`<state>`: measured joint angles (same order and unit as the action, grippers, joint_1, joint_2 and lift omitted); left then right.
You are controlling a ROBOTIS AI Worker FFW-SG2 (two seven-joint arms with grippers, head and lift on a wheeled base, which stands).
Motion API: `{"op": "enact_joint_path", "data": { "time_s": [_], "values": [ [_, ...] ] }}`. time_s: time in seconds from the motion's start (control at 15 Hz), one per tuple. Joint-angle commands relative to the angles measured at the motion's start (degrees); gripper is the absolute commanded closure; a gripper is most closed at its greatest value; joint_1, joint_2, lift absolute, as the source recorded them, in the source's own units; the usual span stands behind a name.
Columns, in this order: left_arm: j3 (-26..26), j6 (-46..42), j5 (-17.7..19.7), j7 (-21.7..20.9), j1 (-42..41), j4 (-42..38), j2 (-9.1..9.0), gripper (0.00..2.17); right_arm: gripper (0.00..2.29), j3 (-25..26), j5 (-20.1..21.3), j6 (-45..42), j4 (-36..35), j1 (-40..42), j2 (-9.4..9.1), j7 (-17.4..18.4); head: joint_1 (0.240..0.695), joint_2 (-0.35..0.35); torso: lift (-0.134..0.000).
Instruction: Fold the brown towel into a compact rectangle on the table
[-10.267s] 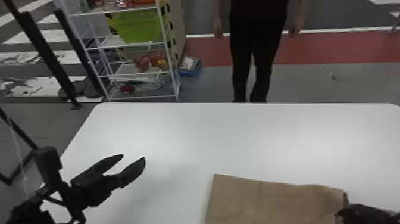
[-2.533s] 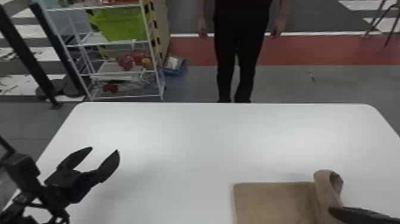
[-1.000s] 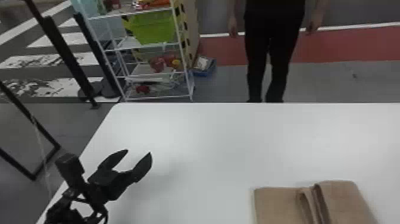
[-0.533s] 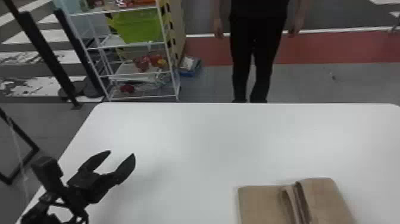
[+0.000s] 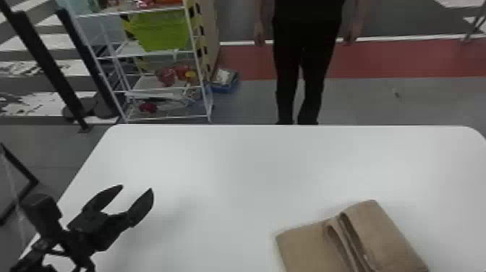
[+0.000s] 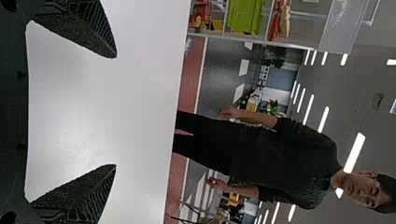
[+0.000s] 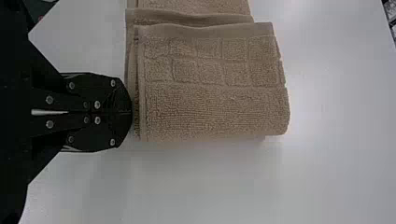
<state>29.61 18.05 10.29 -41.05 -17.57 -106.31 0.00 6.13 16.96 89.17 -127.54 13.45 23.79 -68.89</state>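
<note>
The brown towel (image 5: 383, 231) lies folded over itself on the worktop (image 5: 253, 162), near right. The right gripper (image 7: 130, 112) has its fingers together at the towel's edge; whether they pinch cloth, I cannot tell. Near left, the left gripper (image 5: 136, 188) stands wide open, empty.

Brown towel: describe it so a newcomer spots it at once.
Start at the white table. On its near right part, across from the left gripper, lies the brown towel. Unlike that black gripper, it is tan cloth with folded edges across its middle.
</note>
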Motion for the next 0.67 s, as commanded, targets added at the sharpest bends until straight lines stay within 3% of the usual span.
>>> {"op": "enact_joint_path", "data": {
  "time_s": [0.0, 0.6],
  "values": [
    [0.18, -0.15, -0.01, 0.01, -0.01, 0.05, -0.15, 0.04, 2.04, -3.32, 0.97, 0.45, 3.44, -4.66, -0.50, 3.24, 0.695, 0.126, -0.123],
    [0.88, -0.15, 0.08, -0.26, 0.08, -0.03, -0.15, 0.04, 2.04, -10.52, 2.73, -0.96, 17.77, -22.77, -8.59, 11.94, 0.695, 0.146, -0.123]
  ]
}}
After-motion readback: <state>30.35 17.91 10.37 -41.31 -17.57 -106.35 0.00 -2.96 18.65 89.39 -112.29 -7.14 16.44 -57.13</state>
